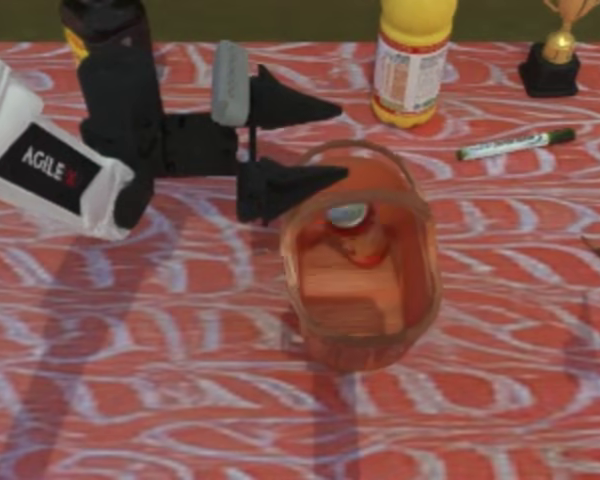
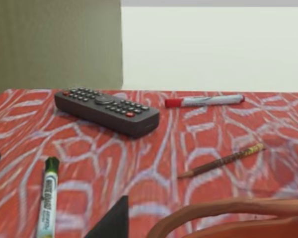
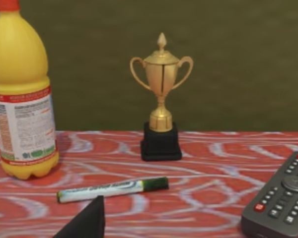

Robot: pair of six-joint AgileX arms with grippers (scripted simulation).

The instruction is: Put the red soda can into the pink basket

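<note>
Only top view showed the red soda can (image 1: 358, 234) upright inside the pink basket (image 1: 420, 290), w/ left gripper (image 1: 335, 142) spread wide, empty, just beside basket's rim.

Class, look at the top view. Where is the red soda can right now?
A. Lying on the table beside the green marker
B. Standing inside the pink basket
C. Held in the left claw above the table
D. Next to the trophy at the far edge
B: the red soda can stands inside the pink basket, under its handle, while the left claw is open beside the basket, holding nothing.
</note>
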